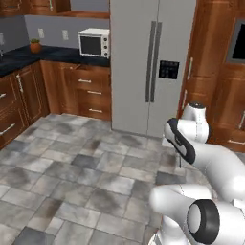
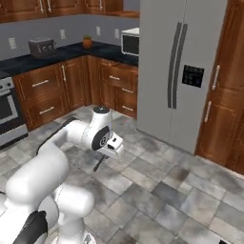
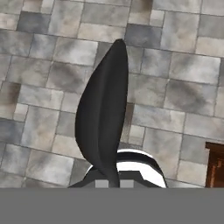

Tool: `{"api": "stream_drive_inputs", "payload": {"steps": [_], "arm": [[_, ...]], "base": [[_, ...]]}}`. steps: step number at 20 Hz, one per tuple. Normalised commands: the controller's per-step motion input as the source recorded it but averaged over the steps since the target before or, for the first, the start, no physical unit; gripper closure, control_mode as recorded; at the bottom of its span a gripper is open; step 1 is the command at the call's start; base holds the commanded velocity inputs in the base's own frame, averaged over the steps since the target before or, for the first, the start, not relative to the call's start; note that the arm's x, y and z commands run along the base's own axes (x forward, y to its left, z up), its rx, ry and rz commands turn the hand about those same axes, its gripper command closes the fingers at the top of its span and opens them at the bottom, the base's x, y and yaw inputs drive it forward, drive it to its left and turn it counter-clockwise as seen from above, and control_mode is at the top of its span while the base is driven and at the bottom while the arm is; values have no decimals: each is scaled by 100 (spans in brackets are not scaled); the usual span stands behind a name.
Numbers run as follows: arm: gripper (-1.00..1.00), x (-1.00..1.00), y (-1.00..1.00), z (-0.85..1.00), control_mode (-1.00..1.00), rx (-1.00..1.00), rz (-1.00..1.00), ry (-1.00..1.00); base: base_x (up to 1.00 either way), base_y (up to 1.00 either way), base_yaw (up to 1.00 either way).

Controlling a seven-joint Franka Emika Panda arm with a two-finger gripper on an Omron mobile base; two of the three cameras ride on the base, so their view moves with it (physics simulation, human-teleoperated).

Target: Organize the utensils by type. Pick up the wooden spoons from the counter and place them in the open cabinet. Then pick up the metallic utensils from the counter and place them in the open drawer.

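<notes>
My gripper (image 2: 107, 153) hangs over the tiled floor in front of the fridge, well away from the dark counter (image 2: 57, 52). It is shut on a dark grey utensil (image 3: 105, 109) with a long, leaf-shaped blade that juts out past the fingertips. In the right base view this utensil (image 2: 99, 164) shows as a thin dark stick below the hand. In the left base view the hand (image 1: 178, 139) sits low at the right, above the arm's white links. The wooden spoons, the open cabinet and the open drawer are out of view.
A tall steel fridge (image 1: 148, 62) stands ahead, with wooden cabinets (image 2: 217, 109) to its right. Left of it, the counter (image 1: 48, 55) carries a white microwave (image 1: 94, 42), a potted plant (image 1: 35, 45) and a toaster (image 2: 42, 46). A stove (image 2: 7, 112) is far left.
</notes>
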Motion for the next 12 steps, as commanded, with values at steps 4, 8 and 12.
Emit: {"api": "stream_drive_inputs", "payload": {"steps": [4,8,12], "arm": [[100,0,0,0,100,0,0,0],[100,0,0,0,100,0,0,0],[100,0,0,0,100,0,0,0]], "base": [[23,-10,99],[45,-19,69],[79,-18,26]]}}
